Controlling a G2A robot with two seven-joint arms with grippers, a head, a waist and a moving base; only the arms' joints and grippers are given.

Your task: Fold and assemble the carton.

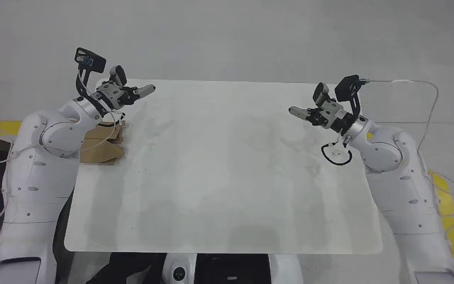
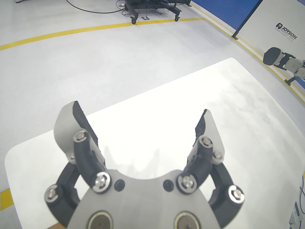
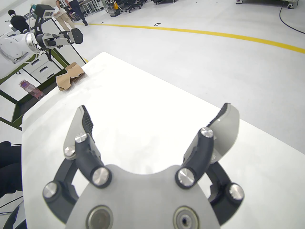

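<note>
1. The carton, brown and partly folded, lies at the left edge of the table.
2. The left claw is above the table's far left corner, jaws spread and empty. The carton lies near it, beneath its arm.
3. The right claw is near the right edge, also spread and empty, well apart from the carton.

Top looks down; wrist views share the table.
</note>
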